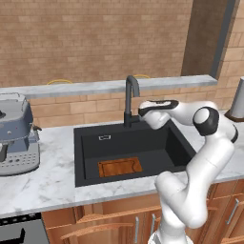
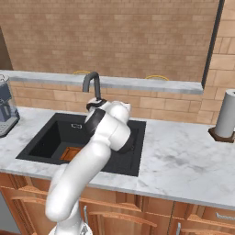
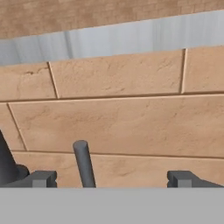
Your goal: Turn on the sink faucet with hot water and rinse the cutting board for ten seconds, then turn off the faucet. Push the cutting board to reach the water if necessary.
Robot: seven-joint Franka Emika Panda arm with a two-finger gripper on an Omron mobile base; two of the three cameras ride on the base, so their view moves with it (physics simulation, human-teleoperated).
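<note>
Closest to the lens, found the pincer released, both tips spread wide and clasping nothing. Noted the thin lever handle of the sink faucet rising between those tips, off-centre toward the tip nearer the faucet's dark stem. Could not tell whether it touched either tip. Saw the brick wall close behind the faucet, straight ahead of the hand.

Judged the turning-on step not yet done, with the hand poised at the faucet's side.

Reckoned several ways for it to go wrong. Could slide off so slim a lever, given the off-centre line-up, and swing past without moving it. Could nudge it toward the cold side instead of hot if pushed the wrong way round the faucet. Could drive the tips into the wall behind the faucet by reaching any deeper. Could also run the water onto bare basin, since the board seemed to lie forward of the spout's reach.

Found the cutting board flat on the floor of the sink, well forward of the faucet's base and near the basin's front wall. Placed it well below the pincer and well apart from it, on the near side of the faucet.
</note>
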